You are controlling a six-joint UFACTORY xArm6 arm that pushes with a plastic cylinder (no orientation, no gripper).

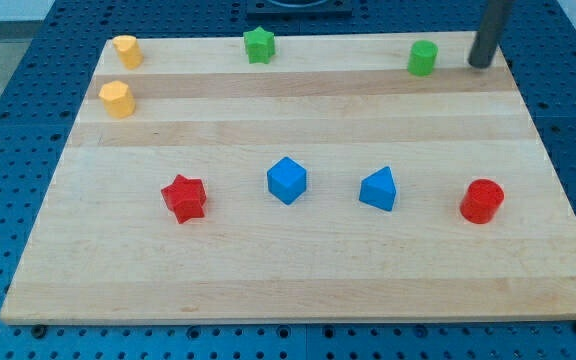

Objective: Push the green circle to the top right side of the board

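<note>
The green circle (pixel 423 57) is a short green cylinder near the view's top right of the wooden board (pixel 298 270). My tip (pixel 480 64) is the lower end of a dark rod that comes down from the view's top edge. It stands a short way to the right of the green circle, apart from it, close to the board's top right corner.
A green star (pixel 259 45) sits at top centre. Two yellow blocks (pixel 126 50) (pixel 117 99) sit at top left. A red star (pixel 184 198), a blue cube (pixel 286 180), a blue wedge (pixel 378 189) and a red cylinder (pixel 482 201) lie in a row across the middle.
</note>
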